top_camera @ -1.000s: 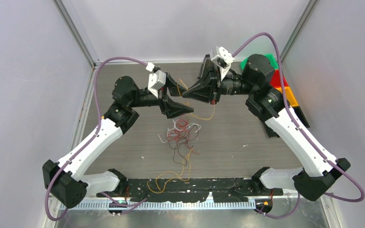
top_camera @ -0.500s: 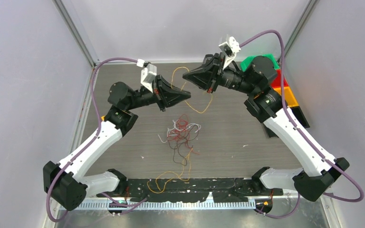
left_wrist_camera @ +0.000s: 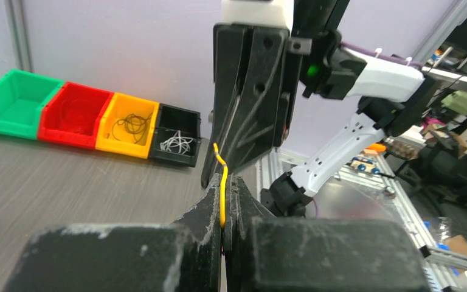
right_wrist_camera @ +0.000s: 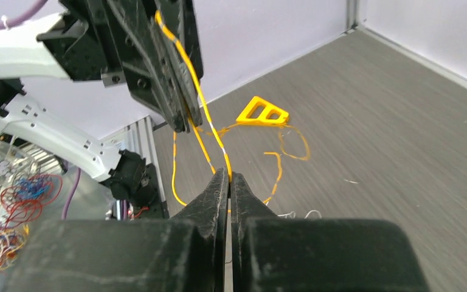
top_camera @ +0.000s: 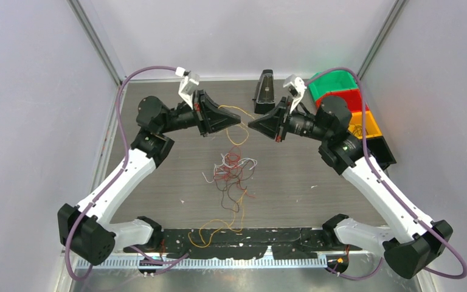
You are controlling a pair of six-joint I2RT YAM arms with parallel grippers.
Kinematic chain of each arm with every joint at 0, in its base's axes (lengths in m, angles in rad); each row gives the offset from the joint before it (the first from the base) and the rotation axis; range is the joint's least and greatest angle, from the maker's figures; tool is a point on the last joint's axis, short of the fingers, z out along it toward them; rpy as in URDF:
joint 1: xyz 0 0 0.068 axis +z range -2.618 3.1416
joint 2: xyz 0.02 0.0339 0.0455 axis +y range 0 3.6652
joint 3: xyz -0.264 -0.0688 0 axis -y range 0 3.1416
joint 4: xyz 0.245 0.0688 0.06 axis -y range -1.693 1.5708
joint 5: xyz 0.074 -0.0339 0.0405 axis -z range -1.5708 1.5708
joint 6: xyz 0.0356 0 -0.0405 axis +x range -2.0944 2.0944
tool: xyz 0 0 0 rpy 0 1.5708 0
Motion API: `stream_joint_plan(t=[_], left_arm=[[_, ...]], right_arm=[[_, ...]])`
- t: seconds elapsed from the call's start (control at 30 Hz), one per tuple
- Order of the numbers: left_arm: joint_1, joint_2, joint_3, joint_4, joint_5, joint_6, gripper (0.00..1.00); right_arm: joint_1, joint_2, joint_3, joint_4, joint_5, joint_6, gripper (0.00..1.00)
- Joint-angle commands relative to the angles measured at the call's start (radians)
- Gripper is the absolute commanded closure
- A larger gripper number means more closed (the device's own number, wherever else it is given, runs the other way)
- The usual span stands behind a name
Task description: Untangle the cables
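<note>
Both arms meet above the far middle of the grey wood-grain tabletop (top_camera: 316, 176), tips nearly touching, because each pinches the same thin yellow-orange wire (left_wrist_camera: 223, 188). The left gripper (left_wrist_camera: 224, 204) is clenched on it, and the right gripper (right_wrist_camera: 229, 182) is clamped on it just beside. Holding one strand at two close points, raised well apart from the tangle of red, white and dark brown cables (top_camera: 232, 170) lying mid-table, probably lets them draw it straight and free of the rest. The row of green, red, yellow and black plastic bins (left_wrist_camera: 67, 137) at the right looks like its destination.
</note>
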Motion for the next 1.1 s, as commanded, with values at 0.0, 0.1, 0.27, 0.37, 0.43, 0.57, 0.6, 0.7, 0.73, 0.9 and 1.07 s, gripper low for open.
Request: stream_joint_plan(t=[0.0, 0.1, 0.27, 0.37, 0.43, 0.57, 0.6, 0.7, 0.73, 0.9, 1.07], left_arm=[[0.023, 0.013, 0.132, 0.175, 0.002, -0.126, 1.00], [0.011, 0.041, 0.152, 0.254, -0.031, -0.226, 1.00], [-0.013, 0.070, 0.185, 0.317, -0.080, -0.336, 1.00], [-0.035, 0.072, 0.193, 0.299, -0.127, -0.327, 1.00], [-0.038, 0.072, 0.187, 0.257, -0.187, -0.321, 1.00], [-0.038, 0.072, 0.174, 0.231, -0.260, -0.306, 1.00], [-0.038, 0.074, 0.173, 0.227, -0.270, -0.310, 1.00], [-0.038, 0.076, 0.168, 0.217, -0.298, -0.320, 1.00], [-0.038, 0.075, 0.167, 0.213, -0.304, -0.320, 1.00], [-0.029, 0.060, 0.152, 0.205, -0.276, -0.303, 1.00], [-0.017, 0.040, 0.102, 0.199, -0.236, -0.305, 1.00]], right_arm=[[0.060, 0.044, -0.040, -0.062, -0.028, -0.075, 0.94], [0.115, 0.075, -0.040, -0.041, -0.027, -0.101, 0.94], [0.141, 0.115, -0.038, 0.008, -0.024, -0.101, 0.95], [0.157, 0.142, -0.034, 0.035, -0.042, -0.110, 0.94], [0.192, 0.148, -0.022, 0.032, -0.040, -0.150, 0.94], [0.253, 0.152, -0.020, 0.067, -0.022, -0.172, 0.94], [0.255, 0.153, -0.027, 0.077, -0.019, -0.165, 0.95], [0.260, 0.156, -0.037, 0.101, -0.014, -0.155, 0.95], [0.260, 0.152, -0.037, 0.099, -0.015, -0.159, 0.94], [0.189, 0.111, -0.023, -0.028, -0.014, -0.225, 0.91], [0.057, 0.067, 0.060, -0.185, -0.052, -0.253, 0.32]])
